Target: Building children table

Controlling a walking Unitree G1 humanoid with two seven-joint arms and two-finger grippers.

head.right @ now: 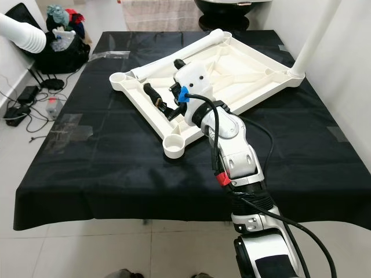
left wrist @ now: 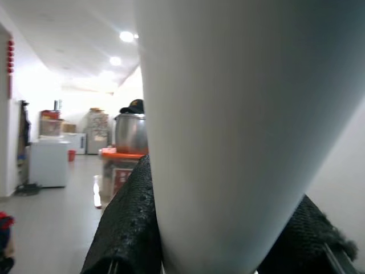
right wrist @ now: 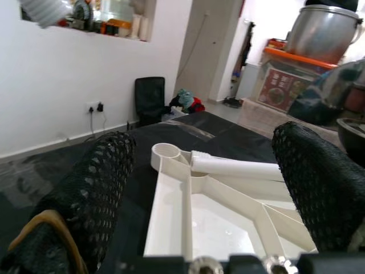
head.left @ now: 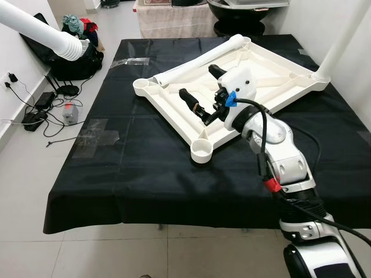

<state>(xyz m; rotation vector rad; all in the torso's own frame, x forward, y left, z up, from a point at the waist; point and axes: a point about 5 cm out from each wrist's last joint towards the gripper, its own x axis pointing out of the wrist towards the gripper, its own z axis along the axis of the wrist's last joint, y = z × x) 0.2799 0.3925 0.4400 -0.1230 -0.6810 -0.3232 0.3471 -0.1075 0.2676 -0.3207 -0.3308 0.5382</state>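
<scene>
Black cloth covers the counter (head.left: 145,174), where the upturned white tabletop (head.left: 243,87) lies with one leg (head.left: 200,61) resting along its far edge. Right gripper (head.left: 200,90) hovers over the frame, fingers (head.left: 188,98) spread apart, silver arm bent at the elbow. Left gripper (left wrist: 228,240) is raised, fingers clamped around another white leg (left wrist: 251,114)

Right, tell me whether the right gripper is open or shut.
Open. The right gripper hovers over the upturned white tabletop, its two black fingers spread wide apart with nothing between them.
</scene>
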